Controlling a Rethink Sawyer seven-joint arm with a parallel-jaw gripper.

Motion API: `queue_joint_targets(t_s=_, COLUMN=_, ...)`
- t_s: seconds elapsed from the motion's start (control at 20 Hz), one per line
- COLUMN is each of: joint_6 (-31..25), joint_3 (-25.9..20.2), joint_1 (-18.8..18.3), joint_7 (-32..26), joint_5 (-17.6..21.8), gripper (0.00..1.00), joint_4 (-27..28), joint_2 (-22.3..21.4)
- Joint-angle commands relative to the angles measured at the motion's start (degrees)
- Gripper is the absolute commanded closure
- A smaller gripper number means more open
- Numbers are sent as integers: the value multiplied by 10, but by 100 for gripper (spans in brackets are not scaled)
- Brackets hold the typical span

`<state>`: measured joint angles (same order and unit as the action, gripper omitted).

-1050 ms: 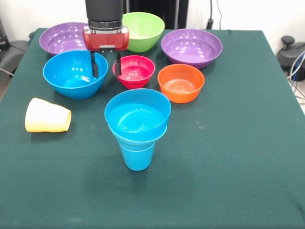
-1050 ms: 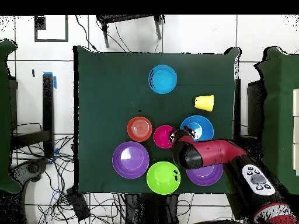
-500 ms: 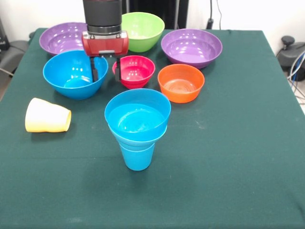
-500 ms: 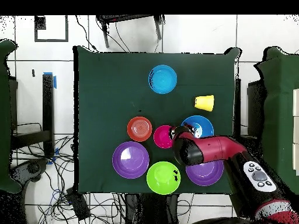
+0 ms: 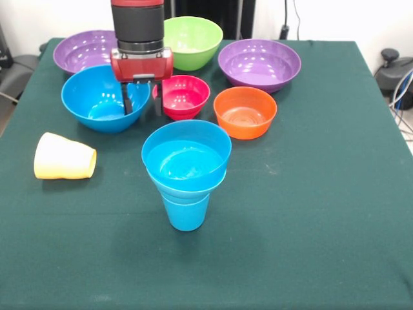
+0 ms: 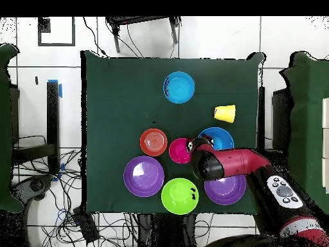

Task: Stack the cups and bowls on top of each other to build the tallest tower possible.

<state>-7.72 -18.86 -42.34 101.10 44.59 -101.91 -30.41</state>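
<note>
Gripper (image 5: 142,103) of the red and black arm hangs low at the right rim of the large glossy blue plastic bowl (image 5: 97,100), its two dark fingers apart: one finger (image 5: 127,100) sits inside the bowl against the wall, the other just outside, between that bowl and the small pink-red plastic bowl (image 5: 182,95). The jaws straddle the rim but whether they press on it cannot be told. From above, the arm covers this spot and only part of the blue bowl (image 6: 218,136) shows beside the arm's dark wrist (image 6: 207,164).

Nearer the camera stands the tower (image 5: 186,171): a sky-blue tapered plastic cup (image 5: 186,213) upright on the green tablecloth (image 5: 310,213), with blue bowls nested in its mouth and widening upward. It stands well apart from the gripper. To its left a pale yellow plastic cup (image 5: 63,157) lies on its side, mouth toward the left.

An orange round plastic bowl (image 5: 245,112) sits just right of the pink-red one. Along the far edge stand a purple plastic bowl (image 5: 84,50), partly behind the arm, a lime green plastic bowl (image 5: 193,40), and a second purple plastic bowl (image 5: 259,63), all upright and separate.
</note>
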Motion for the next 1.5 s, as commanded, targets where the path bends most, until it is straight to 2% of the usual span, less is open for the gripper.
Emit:
queue_joint_targets(t_s=0.05, joint_6=-44, joint_3=-24, joint_1=12, joint_7=-55, joint_5=52, gripper=0, joint_4=51, joint_2=28)
queue_joint_targets(t_s=0.55, joint_6=-43, joint_3=-21, joint_1=1, joint_7=-61, joint_5=56, gripper=0, joint_4=44, joint_2=22)
queue_joint_targets(t_s=0.9, joint_6=-28, joint_3=-1, joint_1=-6, joint_7=-45, joint_5=77, gripper=0, joint_4=19, joint_2=22)
queue_joint_targets(t_s=1.05, joint_6=-20, joint_3=10, joint_1=1, joint_7=-31, joint_5=82, gripper=0, joint_4=9, joint_2=20)
queue_joint_targets(t_s=1.25, joint_6=-31, joint_3=13, joint_1=14, joint_7=-19, joint_5=70, gripper=0, joint_4=0, joint_2=6)
queue_joint_targets(t_s=1.5, joint_6=-23, joint_3=28, joint_1=28, joint_7=-1, joint_5=67, gripper=0, joint_4=4, joint_2=15)
